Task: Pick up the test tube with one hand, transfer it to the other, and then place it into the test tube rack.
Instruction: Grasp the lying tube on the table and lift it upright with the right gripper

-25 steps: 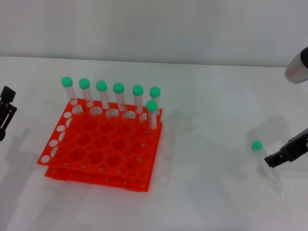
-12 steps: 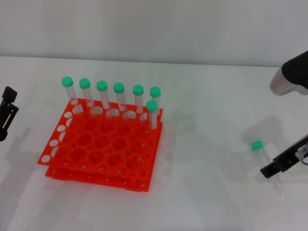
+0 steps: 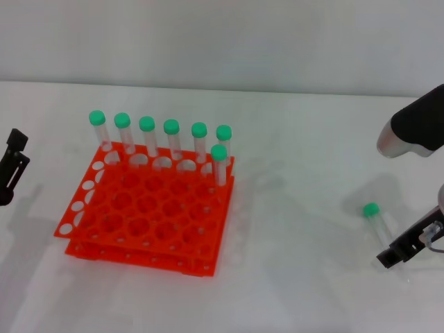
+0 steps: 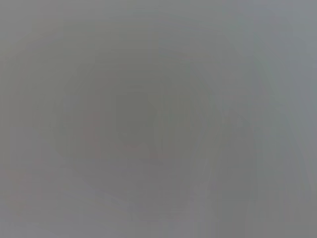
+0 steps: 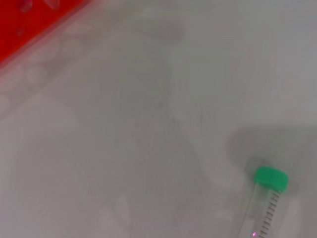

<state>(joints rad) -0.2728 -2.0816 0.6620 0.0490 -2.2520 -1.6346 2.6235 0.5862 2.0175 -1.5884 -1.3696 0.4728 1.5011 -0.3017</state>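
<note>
The test tube [image 3: 375, 218] lies flat on the white table at the right, green cap pointing away from me. It also shows in the right wrist view [image 5: 267, 198]. My right gripper [image 3: 393, 255] is low over the table at the tube's tapered end; whether it touches the tube I cannot tell. Its silver forearm [image 3: 415, 130] hangs above. The orange-red rack [image 3: 139, 255] stands left of centre and holds several green-capped tubes [image 3: 172, 139] along its back row, plus one [image 3: 219, 163] just in front of that row at its right end. My left gripper [image 3: 10, 166] is at the left edge, apart from the rack.
A corner of the rack [image 5: 29, 25] shows in the right wrist view. Bare white table lies between rack and tube. A pale wall runs behind the table. The left wrist view shows only grey blur.
My right gripper has moved along the lying tube from near its middle toward its tapered end, and the silver forearm has come further into view. The tube and left arm have hardly moved.
</note>
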